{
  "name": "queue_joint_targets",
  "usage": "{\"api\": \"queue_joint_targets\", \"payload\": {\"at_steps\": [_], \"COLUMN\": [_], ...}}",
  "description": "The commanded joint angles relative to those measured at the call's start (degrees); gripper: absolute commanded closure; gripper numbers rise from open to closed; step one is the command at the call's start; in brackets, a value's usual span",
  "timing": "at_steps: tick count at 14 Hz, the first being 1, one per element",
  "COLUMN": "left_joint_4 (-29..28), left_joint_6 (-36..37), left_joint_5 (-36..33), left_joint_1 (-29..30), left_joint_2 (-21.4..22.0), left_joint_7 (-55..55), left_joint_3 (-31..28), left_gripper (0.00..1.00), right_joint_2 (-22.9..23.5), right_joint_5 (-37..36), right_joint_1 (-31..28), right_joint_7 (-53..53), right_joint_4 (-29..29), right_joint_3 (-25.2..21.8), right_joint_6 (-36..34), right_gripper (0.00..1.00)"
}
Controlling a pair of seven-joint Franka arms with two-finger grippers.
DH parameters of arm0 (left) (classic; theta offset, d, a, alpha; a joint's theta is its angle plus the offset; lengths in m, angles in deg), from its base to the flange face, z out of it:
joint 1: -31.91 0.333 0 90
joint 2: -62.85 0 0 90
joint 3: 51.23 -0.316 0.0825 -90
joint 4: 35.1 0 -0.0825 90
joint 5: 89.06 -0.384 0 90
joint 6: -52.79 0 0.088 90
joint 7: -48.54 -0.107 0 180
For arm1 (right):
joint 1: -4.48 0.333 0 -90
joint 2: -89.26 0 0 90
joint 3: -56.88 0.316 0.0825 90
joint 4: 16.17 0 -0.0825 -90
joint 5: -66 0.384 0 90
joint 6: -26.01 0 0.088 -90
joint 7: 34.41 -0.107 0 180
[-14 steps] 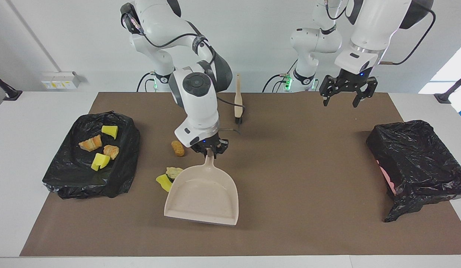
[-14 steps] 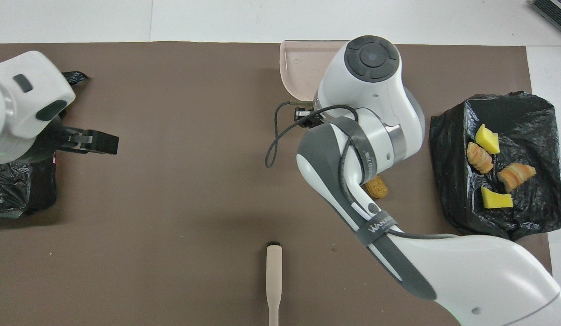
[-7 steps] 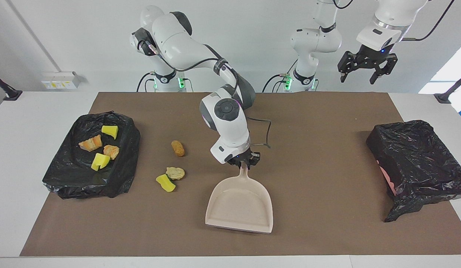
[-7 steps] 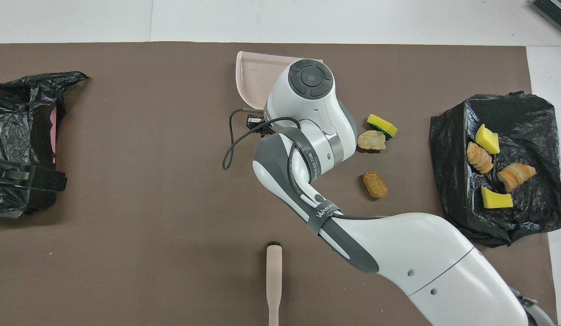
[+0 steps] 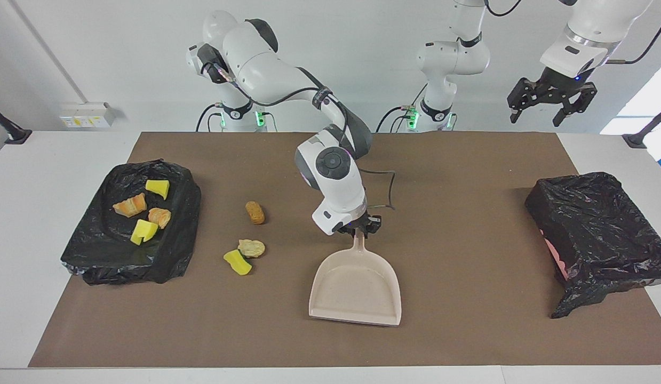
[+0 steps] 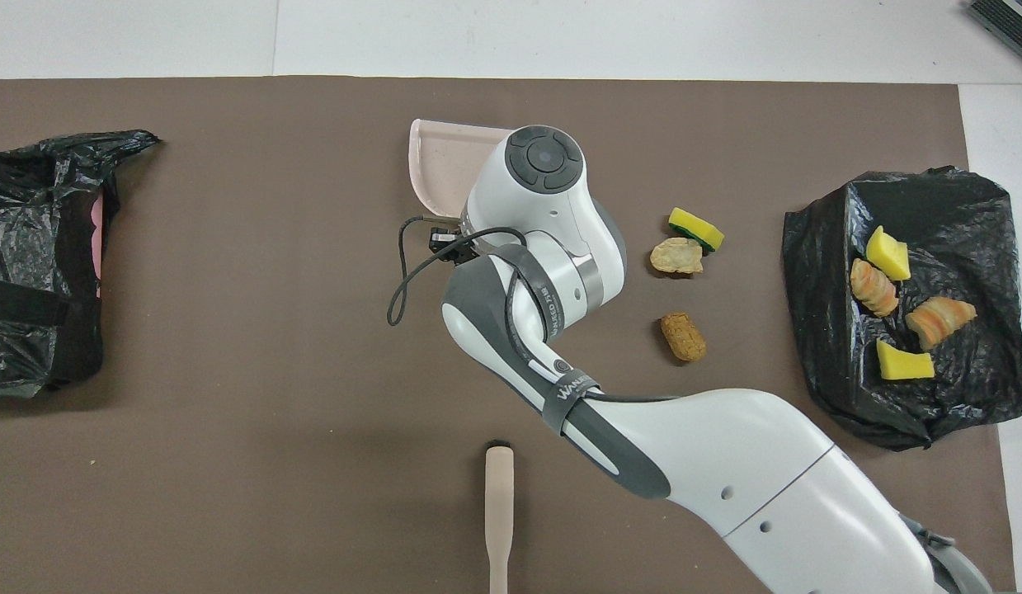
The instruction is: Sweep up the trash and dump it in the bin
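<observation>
My right gripper is shut on the handle of the beige dustpan, whose empty scoop sits mid-mat pointing away from the robots. Three pieces of trash lie on the mat between the dustpan and the right arm's end: a brown lump, a tan lump and a yellow chunk. More scraps lie in the black-bagged bin at the right arm's end. The brush handle lies nearer to the robots. My left gripper hangs open, high above its end of the table.
A second black-bagged bin stands at the left arm's end of the brown mat. In the overhead view the right arm's wrist covers the dustpan's handle. A loose cable loops beside the right wrist.
The right arm has carried the dustpan sideways away from the three loose scraps, toward the left arm's end. The left gripper has risen and swung outward, still open.
</observation>
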State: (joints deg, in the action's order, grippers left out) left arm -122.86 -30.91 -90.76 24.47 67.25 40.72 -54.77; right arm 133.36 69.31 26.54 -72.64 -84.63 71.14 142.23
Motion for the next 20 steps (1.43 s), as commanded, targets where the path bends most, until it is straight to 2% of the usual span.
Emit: {"api": "queue_joint_targets", "payload": {"at_steps": [1, 3, 4, 5, 8, 10, 12, 15, 17, 20], "left_joint_4": [3.5, 4.0, 4.2, 5.0, 5.4, 4.1, 3.7, 3.3, 3.1, 3.6], "left_joint_6": [1.0, 0.8, 0.9, 1.1, 0.7, 0.6, 1.3, 1.3, -0.5, -2.5], "left_joint_5": [0.7, 0.7, 0.8, 1.8, 3.0, 3.0, 2.8, 2.7, 2.6, 2.8], "left_joint_1": [1.0, 1.0, 1.0, 1.1, 1.8, 1.9, 2.0, 1.9, 1.9, 1.1], "left_joint_2": [-2.5, -2.9, -3.3, -4.0, -4.0, -2.5, -2.3, -1.9, -2.0, -3.5], "left_joint_7": [-1.2, -1.5, -2.2, -2.4, -2.4, -2.3, -1.5, 0.9, 2.8, 2.4], "left_joint_3": [0.5, 0.5, 0.5, 0.5, 0.6, 0.9, 0.9, 1.0, 1.0, 1.3], "left_gripper": [0.00, 0.00, 0.00, 0.00, 0.00, 0.00, 0.00, 0.00, 0.00, 0.00], "right_joint_2": [-0.9, -1.6, -2.0, -3.2, -5.9, -7.7, -11.1, -23.4, -32.2, -40.8], "right_joint_5": [1.2, 1.0, -0.2, -1.2, -2.5, -2.9, -2.7, -1.6, 3.4, 6.8], "right_joint_1": [-0.4, -0.4, -0.2, 0.0, -2.0, -4.5, -4.1, -4.1, -3.7, -0.5], "right_joint_7": [0.2, 0.5, 0.5, 0.6, 3.8, 5.4, 7.3, 5.8, 5.4, 3.4], "right_joint_4": [-3.1, -4.0, -4.2, -4.8, -5.0, -5.2, -6.7, -18.8, -29.0, -42.2], "right_joint_3": [0.4, 0.4, 0.3, 0.2, 0.2, 0.3, 0.3, 0.4, 0.4, 0.5], "right_joint_6": [3.1, 3.0, 2.4, 2.3, 0.9, -3.1, -9.1, -12.4, -12.9, -11.7], "right_gripper": [0.64, 0.48, 0.18, 0.00, 0.00, 0.00, 0.00, 0.00, 0.00, 0.00]}}
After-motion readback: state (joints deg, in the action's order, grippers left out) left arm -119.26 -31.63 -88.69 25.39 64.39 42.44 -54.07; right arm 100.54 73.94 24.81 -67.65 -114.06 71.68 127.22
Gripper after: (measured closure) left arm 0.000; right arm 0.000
